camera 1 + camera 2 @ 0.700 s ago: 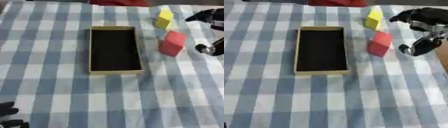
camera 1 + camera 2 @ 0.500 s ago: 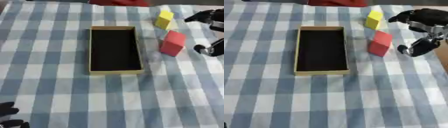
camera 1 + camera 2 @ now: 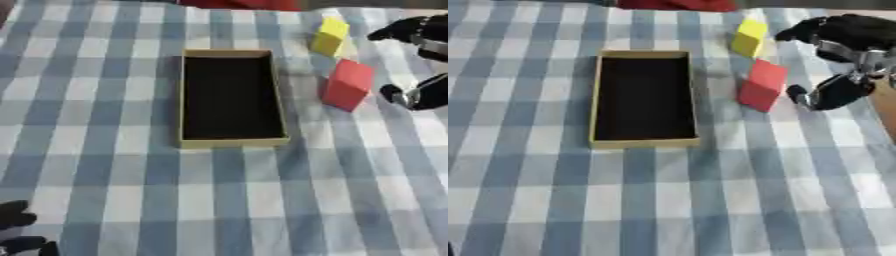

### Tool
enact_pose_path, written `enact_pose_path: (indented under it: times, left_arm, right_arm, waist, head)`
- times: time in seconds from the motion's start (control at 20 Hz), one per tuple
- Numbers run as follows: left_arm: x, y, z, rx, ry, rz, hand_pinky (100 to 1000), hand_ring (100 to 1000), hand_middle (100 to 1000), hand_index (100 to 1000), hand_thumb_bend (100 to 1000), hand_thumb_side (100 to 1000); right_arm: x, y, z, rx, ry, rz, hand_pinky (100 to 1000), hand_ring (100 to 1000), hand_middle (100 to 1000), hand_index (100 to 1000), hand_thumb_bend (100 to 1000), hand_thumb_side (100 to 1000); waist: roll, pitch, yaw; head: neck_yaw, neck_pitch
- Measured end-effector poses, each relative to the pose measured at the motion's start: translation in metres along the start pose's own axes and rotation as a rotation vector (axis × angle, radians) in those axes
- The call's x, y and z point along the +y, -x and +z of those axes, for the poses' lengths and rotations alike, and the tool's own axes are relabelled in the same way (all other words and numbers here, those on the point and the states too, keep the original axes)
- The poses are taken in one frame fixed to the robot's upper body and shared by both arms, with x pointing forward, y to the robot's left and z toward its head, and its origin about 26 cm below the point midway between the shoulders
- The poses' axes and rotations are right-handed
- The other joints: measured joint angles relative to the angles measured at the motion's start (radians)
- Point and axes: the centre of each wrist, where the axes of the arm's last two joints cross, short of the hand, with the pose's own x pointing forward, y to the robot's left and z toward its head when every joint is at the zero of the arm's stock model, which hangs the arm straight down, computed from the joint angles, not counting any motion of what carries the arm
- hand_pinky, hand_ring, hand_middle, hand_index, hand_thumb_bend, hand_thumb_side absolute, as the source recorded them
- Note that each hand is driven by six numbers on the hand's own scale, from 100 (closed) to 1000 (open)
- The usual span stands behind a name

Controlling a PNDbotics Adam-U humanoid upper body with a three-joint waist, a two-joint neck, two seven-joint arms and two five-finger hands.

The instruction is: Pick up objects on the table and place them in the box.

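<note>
Blue-checked cloth (image 3: pixel 219 200), empty box (image 3: pixel 232 142) mid-table. Reaching stage: right hand (image 3: pixel 842 55) spread wide just right of red block (image 3: pixel 761 86), not yet gripping. Next, close around it, lift, carry left.

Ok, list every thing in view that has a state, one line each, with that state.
Box: open, nothing in it, flat on the cloth.
Red block: on the cloth right of the box, tilted, not held.
Yellow block: on the cloth beyond the red block, not held.
Right hand: open, thumb tip near the red block, no contact visible.
Left hand: idle at the lower left corner.
</note>
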Motion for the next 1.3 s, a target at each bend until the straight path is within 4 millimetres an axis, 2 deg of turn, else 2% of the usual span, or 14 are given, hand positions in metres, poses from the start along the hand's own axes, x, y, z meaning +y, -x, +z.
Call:
enact_pose_path:
  times: [0.05,0.2,0.7,0.75,0.8,0.85,0.95,1.05,1.3]
  left_arm:
    - [0.0,0.0,0.0,0.0,0.0,0.001,646,689,572,438,100,159]
    - [0.0,0.0,0.0,0.0,-0.002,0.002,646,690,572,438,100,159]
    - [0.002,0.003,-0.002,-0.008,-0.001,0.002,647,691,573,437,100,162]
    - [0.002,0.003,-0.002,-0.009,0.0,0.002,647,691,573,437,100,161]
    - [0.002,0.003,-0.002,-0.009,0.0,0.002,647,691,573,437,100,162]
    - [0.002,0.003,-0.002,-0.009,0.0,0.003,648,691,573,437,100,161]
    - [0.002,0.003,-0.002,-0.01,0.001,0.003,648,692,573,436,100,164]
    - [0.002,0.003,-0.002,-0.01,0.002,0.003,648,692,574,436,100,166]
    - [0.002,0.003,-0.002,-0.011,0.001,0.004,648,692,574,436,100,168]
  right_arm:
    - [0.0,-0.001,0.0,0.0,-0.005,-0.007,900,934,896,1000,119,392]
    - [0.003,-0.003,-0.002,0.0,-0.028,-0.042,897,932,893,1000,100,445]
    - [0.005,-0.006,-0.008,-0.017,-0.078,-0.119,888,931,898,1000,104,585]
    - [0.005,-0.005,-0.009,-0.013,-0.078,-0.121,878,920,884,1000,186,538]
    - [0.005,-0.004,-0.01,-0.009,-0.077,-0.122,878,915,878,1000,211,496]
    - [0.005,-0.003,-0.011,-0.003,-0.073,-0.122,887,915,874,1000,236,412]
    - [0.005,-0.002,-0.012,0.012,-0.056,-0.119,897,908,861,1000,242,304]
    - [0.006,-0.002,-0.013,0.029,-0.038,-0.119,898,903,854,1000,224,281]
    - [0.009,-0.004,-0.014,0.051,-0.014,-0.136,898,907,856,1000,227,302]
  waist:
    - [0.0,0.0,0.0]
    - [-0.002,0.0,0.002]
    - [-0.006,0.0,0.008]
    - [-0.006,0.0,0.008]
    - [-0.007,0.0,0.008]
    - [-0.008,0.0,0.008]
    - [-0.01,0.0,0.008]
    - [-0.011,0.0,0.008]
    - [-0.012,0.0,0.008]
  head:
    - [0.0,0.0]
    - [-0.001,0.0]
    - [-0.008,0.0]
    - [-0.008,0.0]
    - [-0.008,0.0]
    - [-0.008,0.0]
    - [-0.008,0.0]
    - [-0.008,0.0]
    - [-0.008,0.0]
